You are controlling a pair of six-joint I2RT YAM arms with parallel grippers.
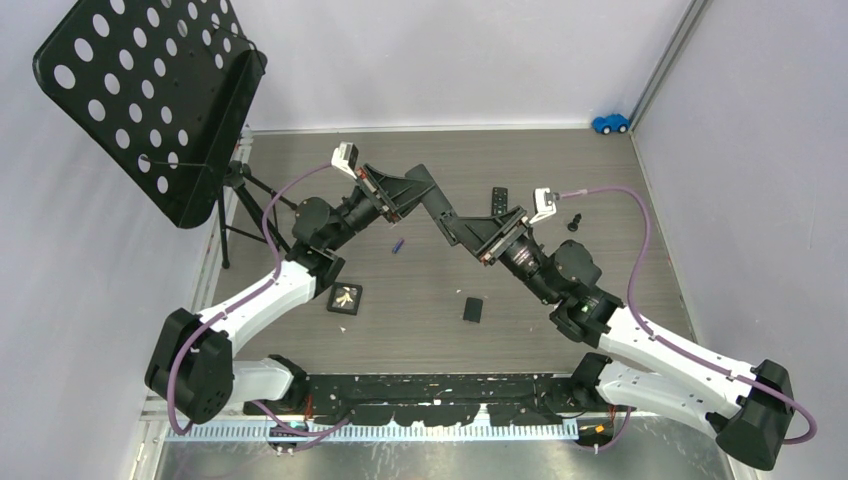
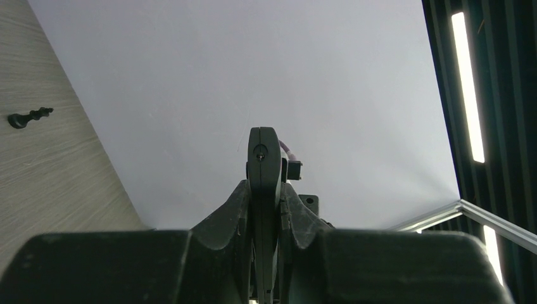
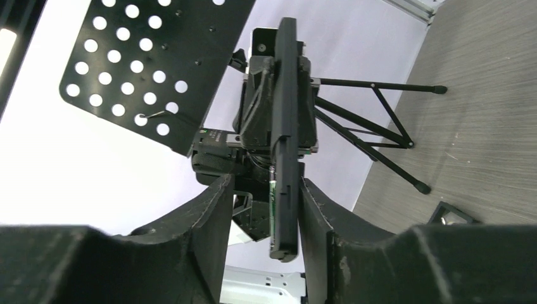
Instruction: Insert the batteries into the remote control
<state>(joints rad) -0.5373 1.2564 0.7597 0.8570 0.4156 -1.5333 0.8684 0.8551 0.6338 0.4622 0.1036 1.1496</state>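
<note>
Right gripper is closing on the remote control, held edge-on | left gripper is clamped on its far end | a blue battery lies on the table beneath, cover plate nearby, small tray near the left arm | both arms are raised, meeting mid-table.

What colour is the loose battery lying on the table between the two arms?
Blue: the battery shows best in the top external view.

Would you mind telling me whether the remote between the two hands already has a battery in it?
Partly loaded, it seems: the right wrist view shows something green inside the remote control, though it is too small to be sure. One blue battery lies on the table.
</note>
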